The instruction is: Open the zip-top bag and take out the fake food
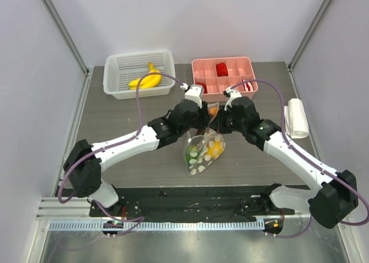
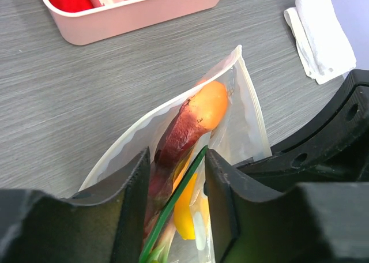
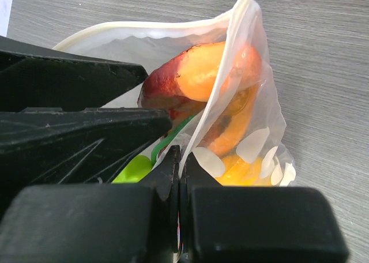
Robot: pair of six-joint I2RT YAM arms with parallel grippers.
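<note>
1. Your left gripper (image 2: 177,159) stands with its jaws apart at the open mouth of the zip-top bag (image 2: 245,121). The lower part of the orange-and-maroon sausage-like piece (image 2: 193,116) and a thin green strip (image 2: 180,191) lie between its two fingers. You cannot tell from any view whether the pads touch the piece.
2. Your right gripper (image 3: 180,156) has its jaws pressed together on a fold of the bag's clear wall, which rises from the fingertips to the bag's top corner.
3. The bag sits between your two grippers, which face each other across it in the top view. Its mouth gapes just ahead of the left fingers, and its white zip strip (image 2: 130,142) arches round the sausage-like piece's orange tip. Its dotted lower end trails back towards the arm bases.
4. Inside the bag, a yellow piece (image 3: 239,171) lies under the sausage-like piece, close to the right fingertips. A small green piece (image 3: 134,168) sits just beside those fingertips, on the left gripper's side.
5. Beyond both grippers stands a pink divided tray (image 1: 196,78) holding red blocks (image 1: 222,67).
6. Beyond and to the left of your left gripper, a white perforated basket (image 1: 110,72) holds yellow bananas (image 1: 147,80).
7. To the right of your right gripper lies a folded white cloth (image 1: 297,117).
</note>
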